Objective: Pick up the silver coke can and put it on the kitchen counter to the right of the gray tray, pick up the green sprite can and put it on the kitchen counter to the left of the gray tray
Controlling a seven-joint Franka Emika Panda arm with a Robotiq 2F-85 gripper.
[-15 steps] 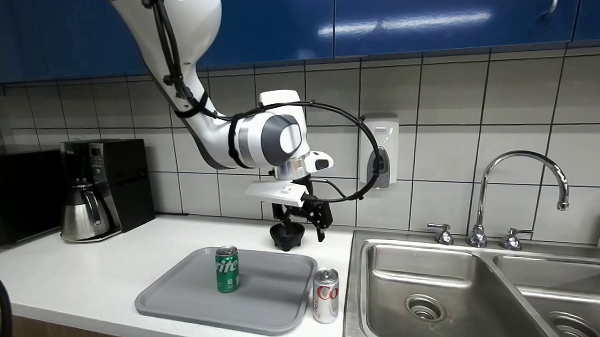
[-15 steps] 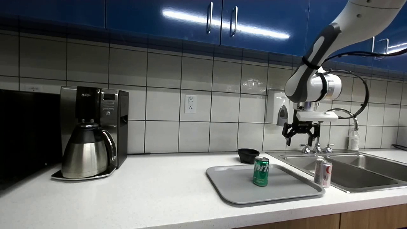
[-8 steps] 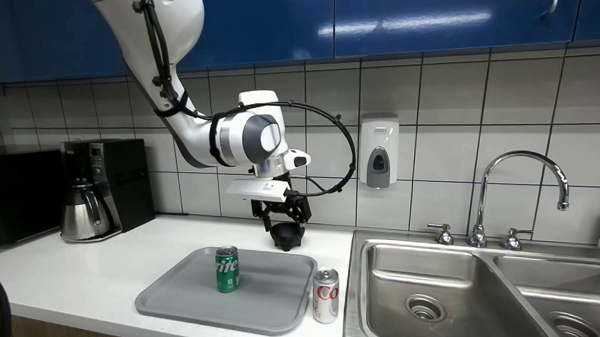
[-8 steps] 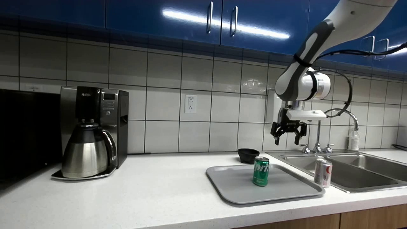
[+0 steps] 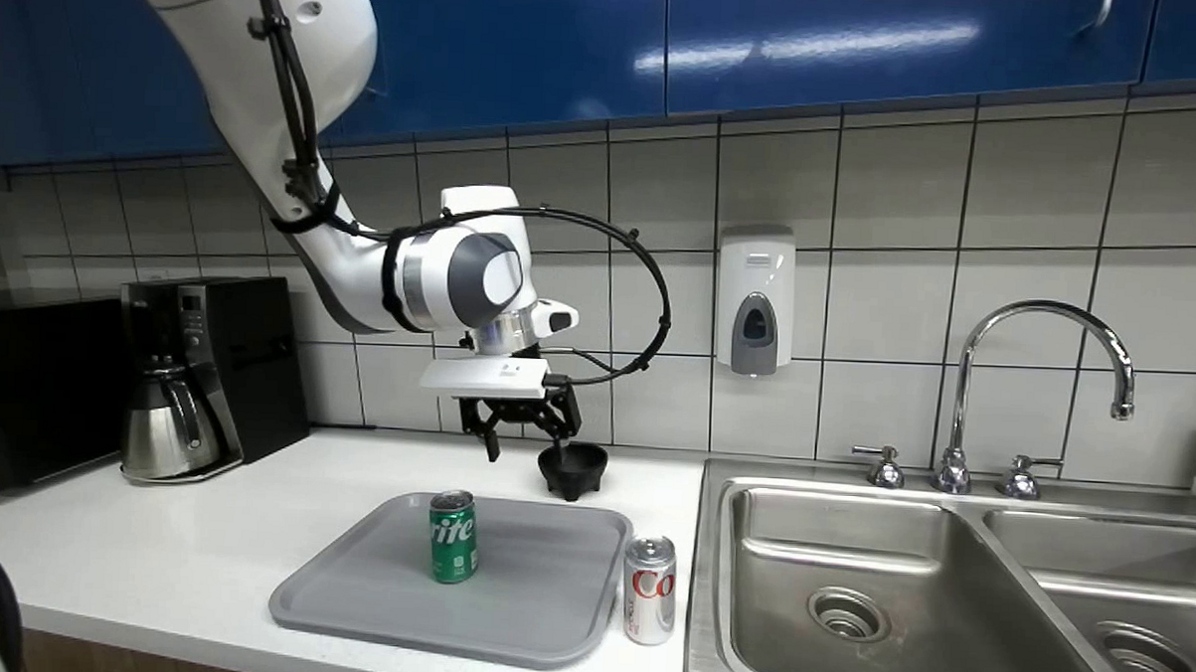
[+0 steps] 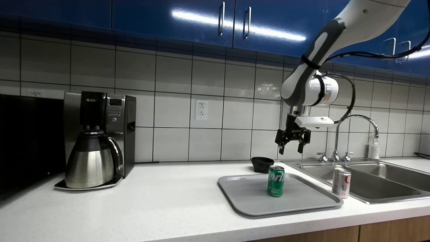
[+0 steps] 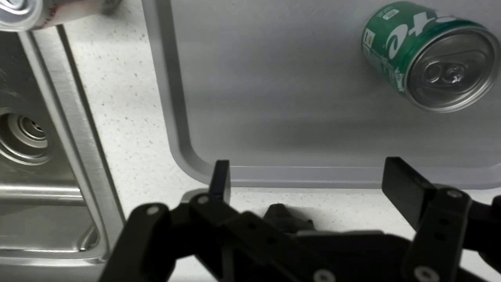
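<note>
My black two-fingered gripper (image 6: 291, 150) is released: its fingers (image 7: 407, 190) stand well apart and point down, and I hold them in the air toward the far side, higher than either can. In the wrist view they reach as far as the far rim of the flat gray rectangular tray (image 5: 539, 612), which lies on the long speckled white kitchen counter (image 5: 183, 540).

Near the middle of that tray stands the small green metal Sprite can (image 5: 454, 537), apart from my fingers. It is upright, its long axis vertical, silver top upward. My wrist view looks onto that top, where the pull tab lies roughly left to right; I cannot tell which end lifts. White lettering runs around the side and shows toward the near side in both exterior views.

The small silver-grey and red metal Coke can (image 5: 649, 591) stands on the counter just right of the tray, on the strip between it and the steel double sink (image 5: 706, 588). This can is upright too, lid up, long axis vertical, its red letters facing near and somewhat right. Beyond the tray's far edge, toward the right, a small black bowl (image 5: 572, 471) sits on the counter, mouth upward.
</note>
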